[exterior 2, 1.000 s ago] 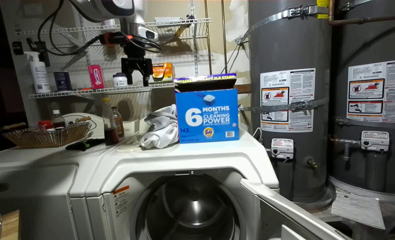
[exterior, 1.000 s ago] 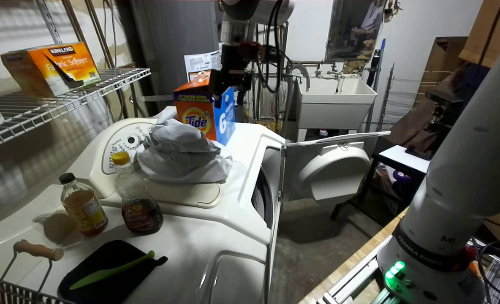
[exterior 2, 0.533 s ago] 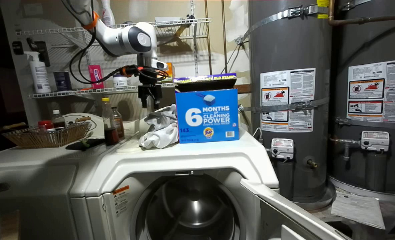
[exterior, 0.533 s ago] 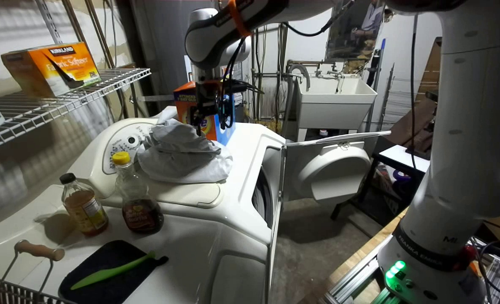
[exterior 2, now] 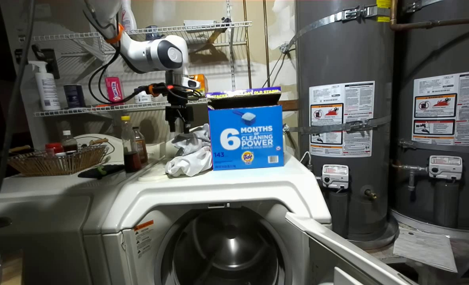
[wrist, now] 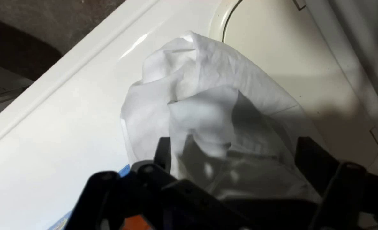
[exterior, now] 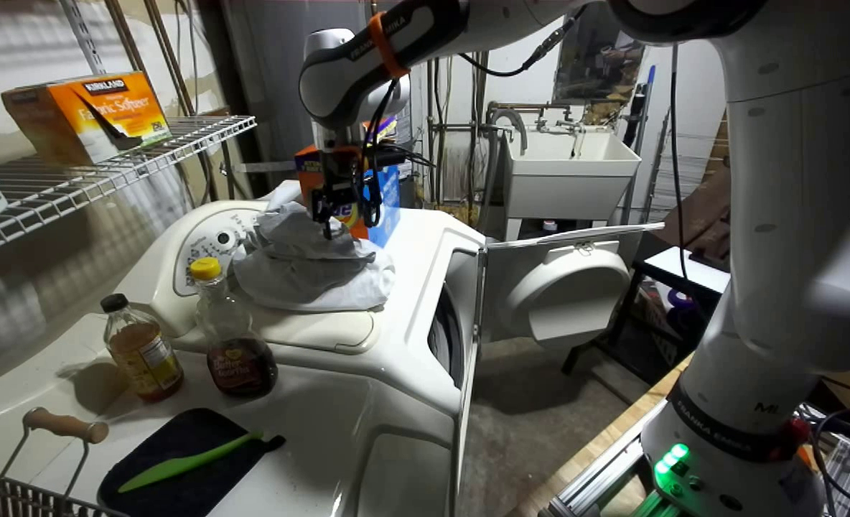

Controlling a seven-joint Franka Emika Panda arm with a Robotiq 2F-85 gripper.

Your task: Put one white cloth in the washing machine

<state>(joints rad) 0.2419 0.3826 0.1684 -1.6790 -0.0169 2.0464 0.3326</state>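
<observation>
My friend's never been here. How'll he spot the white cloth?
Find the big white washing machine with its door open. On top stands the blue-and-orange Tide box, and beside it sits the white cloth in a crumpled heap. Unlike the square-cornered box and the yellow-capped bottle nearby, it's soft, plain and all folds.

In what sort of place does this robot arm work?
Probably a laundry room, perhaps in a home: a washing machine with a Tide box on top, and a sink, suggest it.
</observation>
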